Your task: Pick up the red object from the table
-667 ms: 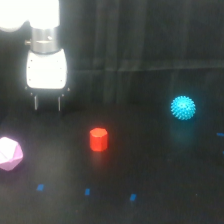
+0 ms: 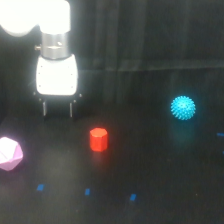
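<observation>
Red object [image 2: 98, 139] is still untouched on the table [image 2: 160, 200], but the pincer [image 2: 58, 108], open and empty, has drifted slightly closer, so no grab yet.

Arm [image 2: 37, 17]: cut off by top and left edges, above gripper [image 2: 58, 108].
Pink polyhedron [image 2: 9, 153]: clipped at left edge, below gripper.
Whole scene: soft, blurred.

Lighting, exterior view: we record a dim scene, the black bench [image 2: 165, 170] swallowing most light. The white gripper [image 2: 57, 111] body glares, overexposed. Focus soft throughout; edges of the red object [image 2: 98, 139] and cyan spiky ball [image 2: 183, 108] blurred.
</observation>
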You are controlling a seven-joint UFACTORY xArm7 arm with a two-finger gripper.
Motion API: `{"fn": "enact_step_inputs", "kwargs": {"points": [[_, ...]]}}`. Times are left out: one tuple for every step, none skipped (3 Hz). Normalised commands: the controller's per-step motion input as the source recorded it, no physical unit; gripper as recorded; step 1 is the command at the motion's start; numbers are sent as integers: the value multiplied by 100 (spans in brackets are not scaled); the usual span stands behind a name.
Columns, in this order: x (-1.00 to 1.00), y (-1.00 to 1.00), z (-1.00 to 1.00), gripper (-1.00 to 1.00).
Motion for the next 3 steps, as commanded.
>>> {"fn": "enact_step_inputs", "kwargs": {"points": [[98, -56, -56, 89], [100, -59, -37, 92], [100, -67, -44, 95]]}}
